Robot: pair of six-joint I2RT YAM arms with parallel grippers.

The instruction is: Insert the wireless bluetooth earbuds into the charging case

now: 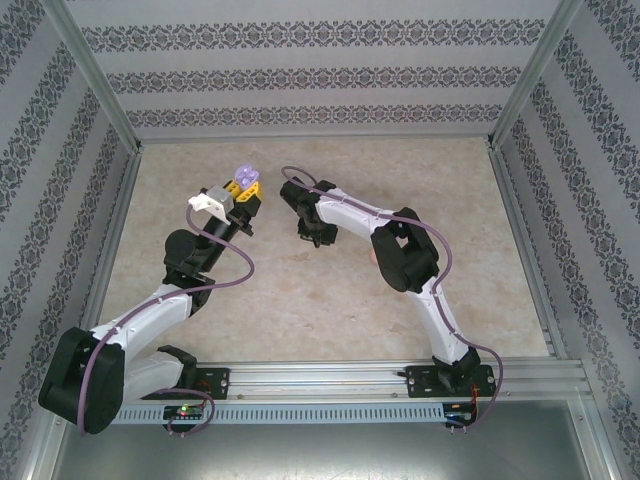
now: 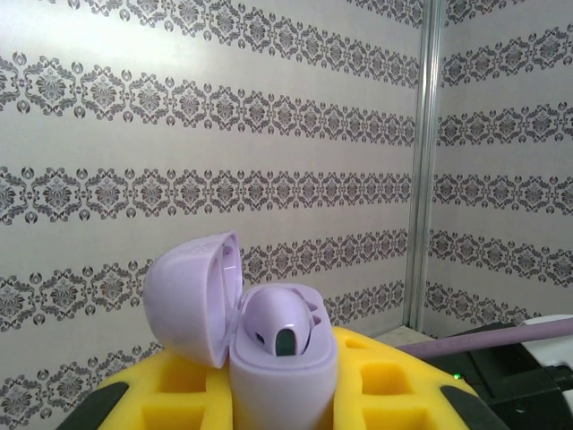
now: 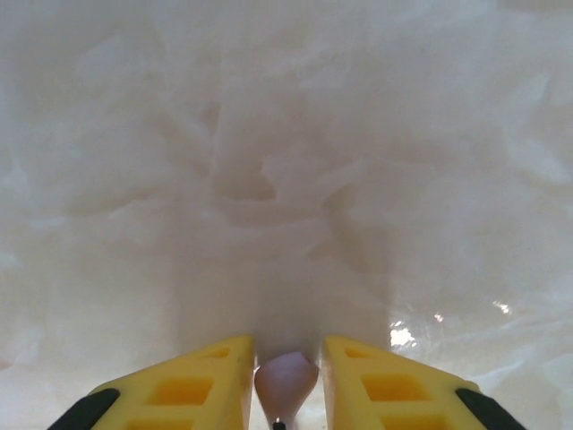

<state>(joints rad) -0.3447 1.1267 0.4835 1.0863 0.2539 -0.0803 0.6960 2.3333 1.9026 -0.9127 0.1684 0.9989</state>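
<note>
At bench [image 1: 330, 300] middle, toward far wall: left end effector [image 1: 243, 203] clamped on lilac charging case [image 2: 285, 345]; case upright in grip, lid [image 2: 192, 296] hinged open to side, sockets exposed; right end effector [image 3: 286, 358] part open around pale earbud [image 3: 286, 381] on bench, bulb forward, stem running back between yellow fingers [image 3: 206, 385], facing down at bench; from above, case lies just left of right end effector, near, apart; right arm nearer; likely next: grip earbud, carry it leftward, align stem with open socket.
</note>
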